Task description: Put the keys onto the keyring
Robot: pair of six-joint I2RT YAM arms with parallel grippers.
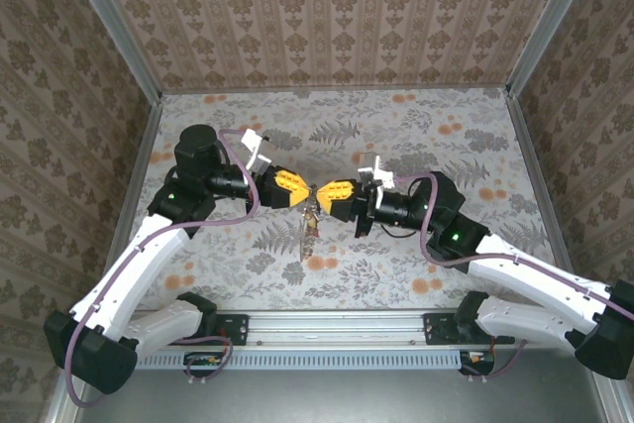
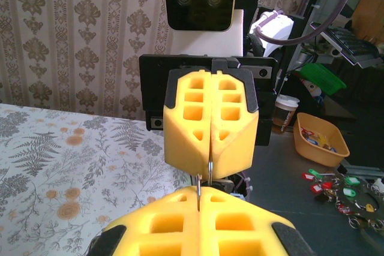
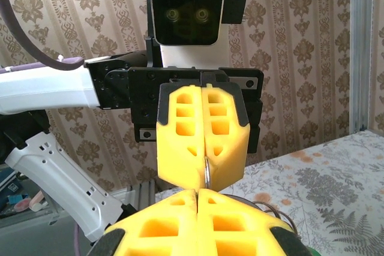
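Left tool (image 1: 302, 188) and right tool (image 1: 323, 191), nose to nose, clamped the keyring (image 2: 210, 169): wire likely stiff, slick, best pinched clear of dangling keys (image 1: 310, 230).

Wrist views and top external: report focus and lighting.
Left wrist: near left fingers look soft, right fingers beyond are sharp. Right wrist: near fingers likewise soft. Top external: even light, faint shadows, keyring too small to resolve.

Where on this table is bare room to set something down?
Free: the table's far strip along the back wall, and near strip by the rail. Crowded: the middle, where left end effector and right end effector hold the keyring.
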